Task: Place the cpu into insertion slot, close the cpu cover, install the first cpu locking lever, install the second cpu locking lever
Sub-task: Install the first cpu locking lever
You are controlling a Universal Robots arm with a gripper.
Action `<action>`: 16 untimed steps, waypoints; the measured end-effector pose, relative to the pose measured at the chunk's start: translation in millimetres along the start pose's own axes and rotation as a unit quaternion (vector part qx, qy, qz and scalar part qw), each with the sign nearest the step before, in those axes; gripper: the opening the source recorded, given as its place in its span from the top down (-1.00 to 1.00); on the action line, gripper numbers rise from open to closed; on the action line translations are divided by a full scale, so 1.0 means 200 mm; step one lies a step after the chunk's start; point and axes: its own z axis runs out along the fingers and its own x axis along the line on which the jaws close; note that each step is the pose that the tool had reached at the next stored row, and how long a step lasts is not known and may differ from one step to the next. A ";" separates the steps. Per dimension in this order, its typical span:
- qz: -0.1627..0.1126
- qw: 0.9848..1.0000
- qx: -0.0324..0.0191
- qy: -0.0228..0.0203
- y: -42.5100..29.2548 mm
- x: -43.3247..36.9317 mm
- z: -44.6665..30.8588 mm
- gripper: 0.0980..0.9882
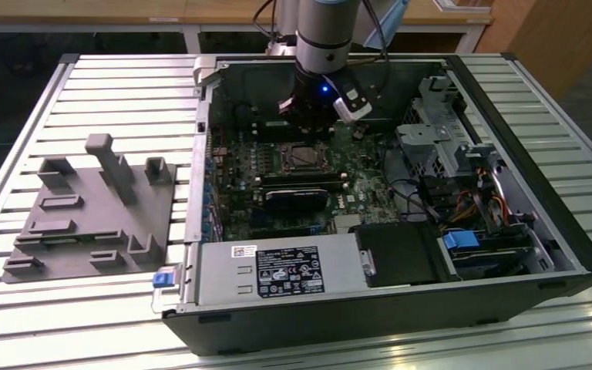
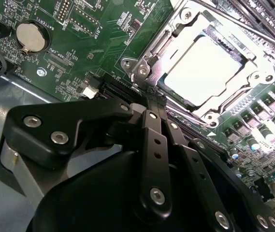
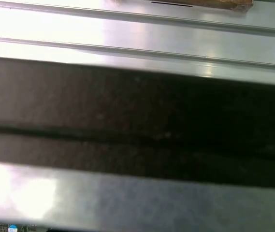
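Note:
The cpu point(image 2: 204, 67), silvery and square, lies flat in the insertion slot point(image 1: 298, 156) on the green board. The cpu cover point(image 2: 152, 52), a metal frame with a square window, is down around the chip. A thin metal lever rod point(image 2: 243, 26) runs along one side of the frame. My gripper point(image 2: 148, 105) hangs just off the cover's screwed corner, its black fingers point(image 2: 152, 145) pressed together with nothing between them. In the exterior view the gripper point(image 1: 310, 125) stands inside the open computer case, just behind the slot.
The case point(image 1: 543, 231) lies open on a slatted metal table point(image 1: 101, 85). A black fan unit point(image 1: 296, 202) sits in front of the slot, with drive bays and cables point(image 1: 461, 177) on the exterior view's right. A grey fixture block point(image 1: 90, 208) stands outside the case. A coin battery point(image 2: 30, 37) sits on the board.

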 end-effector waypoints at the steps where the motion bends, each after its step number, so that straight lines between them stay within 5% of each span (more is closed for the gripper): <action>1: 0.000 1.000 0.001 0.000 0.000 0.000 0.000 0.98; 9: 0.000 1.000 0.003 0.000 0.001 -0.001 -0.006 0.98; 16: 0.000 1.000 0.014 0.001 0.005 -0.002 0.001 0.98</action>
